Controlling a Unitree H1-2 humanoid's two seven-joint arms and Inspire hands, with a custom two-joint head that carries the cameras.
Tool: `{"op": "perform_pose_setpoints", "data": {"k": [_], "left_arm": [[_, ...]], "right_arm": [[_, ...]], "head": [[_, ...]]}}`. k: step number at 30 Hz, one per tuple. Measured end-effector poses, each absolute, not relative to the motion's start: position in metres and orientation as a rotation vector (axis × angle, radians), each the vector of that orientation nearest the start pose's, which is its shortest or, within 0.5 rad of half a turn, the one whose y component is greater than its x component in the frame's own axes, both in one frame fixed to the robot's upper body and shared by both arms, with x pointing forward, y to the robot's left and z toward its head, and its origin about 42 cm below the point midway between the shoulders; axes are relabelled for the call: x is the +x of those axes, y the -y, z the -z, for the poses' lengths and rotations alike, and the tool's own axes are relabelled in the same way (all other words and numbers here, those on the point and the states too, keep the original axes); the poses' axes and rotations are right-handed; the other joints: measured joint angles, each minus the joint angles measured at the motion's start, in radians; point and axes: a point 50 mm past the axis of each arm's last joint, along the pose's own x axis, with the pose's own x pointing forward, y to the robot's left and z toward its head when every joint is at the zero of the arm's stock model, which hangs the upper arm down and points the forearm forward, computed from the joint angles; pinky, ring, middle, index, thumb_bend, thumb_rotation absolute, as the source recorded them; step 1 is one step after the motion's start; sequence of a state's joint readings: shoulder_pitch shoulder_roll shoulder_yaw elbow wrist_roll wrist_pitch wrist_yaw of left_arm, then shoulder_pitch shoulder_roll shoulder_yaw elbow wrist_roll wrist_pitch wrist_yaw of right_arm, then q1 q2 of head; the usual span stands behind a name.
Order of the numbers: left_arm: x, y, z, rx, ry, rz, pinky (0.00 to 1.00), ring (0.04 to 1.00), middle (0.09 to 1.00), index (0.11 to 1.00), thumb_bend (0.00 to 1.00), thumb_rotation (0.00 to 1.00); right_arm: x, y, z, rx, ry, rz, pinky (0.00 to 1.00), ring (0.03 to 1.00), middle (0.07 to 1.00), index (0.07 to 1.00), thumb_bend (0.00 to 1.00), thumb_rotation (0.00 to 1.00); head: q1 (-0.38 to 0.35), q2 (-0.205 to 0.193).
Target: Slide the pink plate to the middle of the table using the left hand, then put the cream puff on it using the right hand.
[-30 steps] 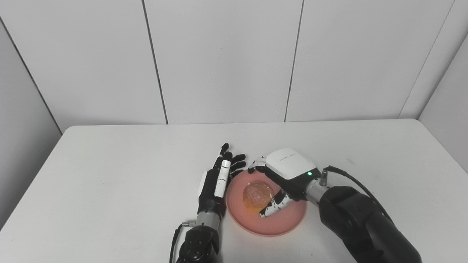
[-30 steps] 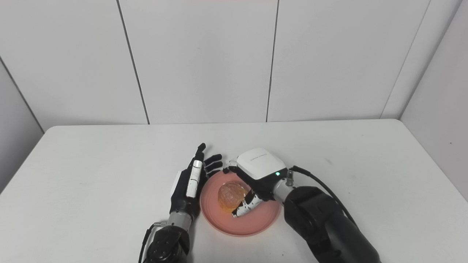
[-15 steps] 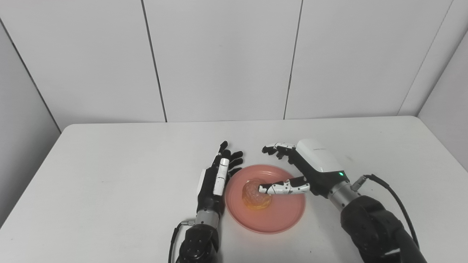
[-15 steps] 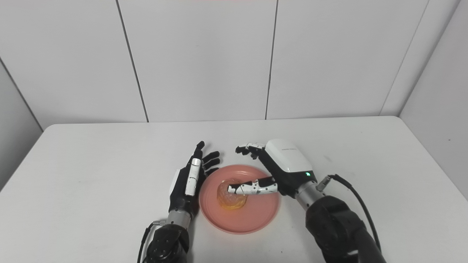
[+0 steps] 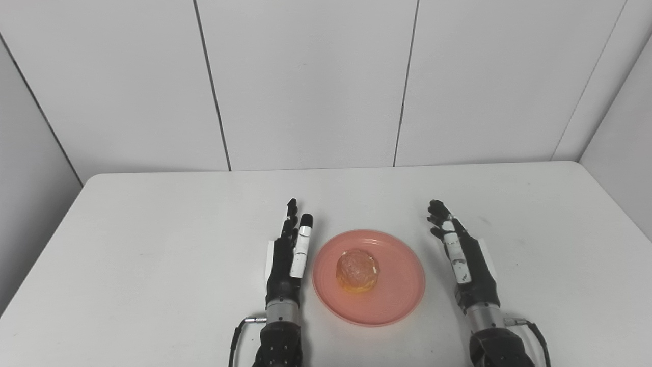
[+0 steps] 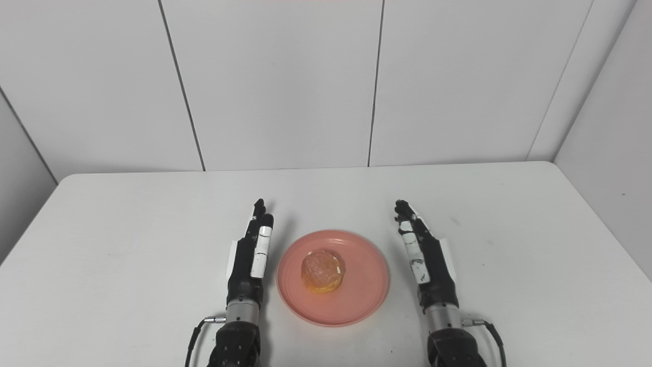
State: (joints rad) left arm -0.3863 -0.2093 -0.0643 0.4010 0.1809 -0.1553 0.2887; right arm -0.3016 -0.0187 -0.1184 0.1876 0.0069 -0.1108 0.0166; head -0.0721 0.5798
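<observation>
We see the cream puff [image 5: 357, 270] on the pink plate [image 5: 402, 300], between our empty, straight-fingered left hand [image 5: 286, 257] and right hand [image 5: 466, 262].

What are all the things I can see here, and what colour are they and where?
round pink plate: one, pink, on the table near its middle, about midway between the two hands.
golden-brown cream puff: one, golden brown with a pale seam of filling, sitting on the plate a little left of its centre.
white table: one, white, filling the lower part of both views.
grey wall panels: several, pale grey with dark seams, behind the table.
left hand: one, black with white parts, just left of the plate, fingers straight, holding nothing.
right hand: one, black with white parts, right of the plate with a gap, fingers straight, holding nothing.
</observation>
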Motion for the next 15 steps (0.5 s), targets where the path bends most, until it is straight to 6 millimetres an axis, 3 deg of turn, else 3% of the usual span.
{"op": "perform_pose_setpoints", "data": {"k": [15], "left_arm": [[0.383,-0.083,-0.132,0.024,0.16,-0.078,1.0,1.0,1.0,1.0,0.71,1.0]], "right_arm": [[0.382,0.209,-0.142,0.024,0.192,-0.013,0.99,0.972,0.953,0.939,0.84,1.0]], "head": [[-0.005,0.003]]}}
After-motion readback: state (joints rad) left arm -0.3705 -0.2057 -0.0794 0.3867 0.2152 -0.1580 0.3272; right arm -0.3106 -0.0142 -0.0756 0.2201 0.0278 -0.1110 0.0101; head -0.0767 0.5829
